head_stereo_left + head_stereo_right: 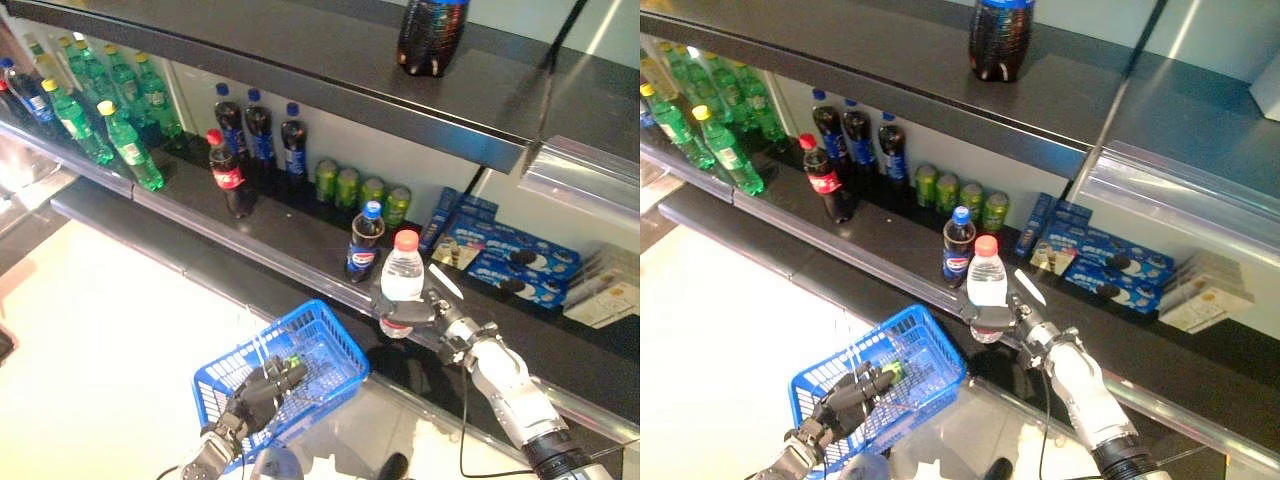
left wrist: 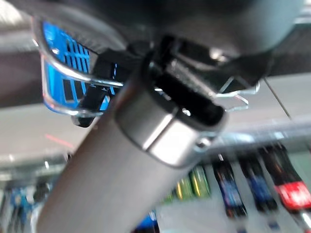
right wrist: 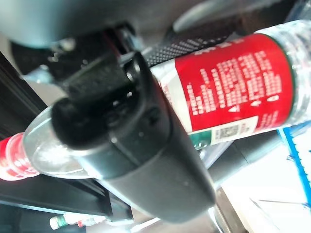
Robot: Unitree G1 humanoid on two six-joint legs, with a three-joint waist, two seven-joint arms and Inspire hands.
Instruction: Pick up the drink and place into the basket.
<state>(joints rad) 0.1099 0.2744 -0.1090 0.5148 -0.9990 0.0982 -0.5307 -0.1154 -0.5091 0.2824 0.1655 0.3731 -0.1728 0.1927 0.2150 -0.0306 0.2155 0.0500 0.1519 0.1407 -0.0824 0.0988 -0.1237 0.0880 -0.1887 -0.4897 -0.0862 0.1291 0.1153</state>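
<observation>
Right hand grips the water bottle at the shelf edge, above the basket.

The right hand [image 1: 425,312] is wrapped around a clear plastic water bottle with a red cap and red label [image 1: 401,280], held upright just beside a blue-capped dark cola bottle [image 1: 364,241] on the black shelf [image 1: 290,235]. The left hand [image 1: 262,388] clasps the wire handle of the blue plastic basket [image 1: 325,352], down and to the left.

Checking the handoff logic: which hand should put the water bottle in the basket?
Right. The right hand already grips the water bottle beside the blue basket; the left hand is busy holding that basket's handle.
</observation>
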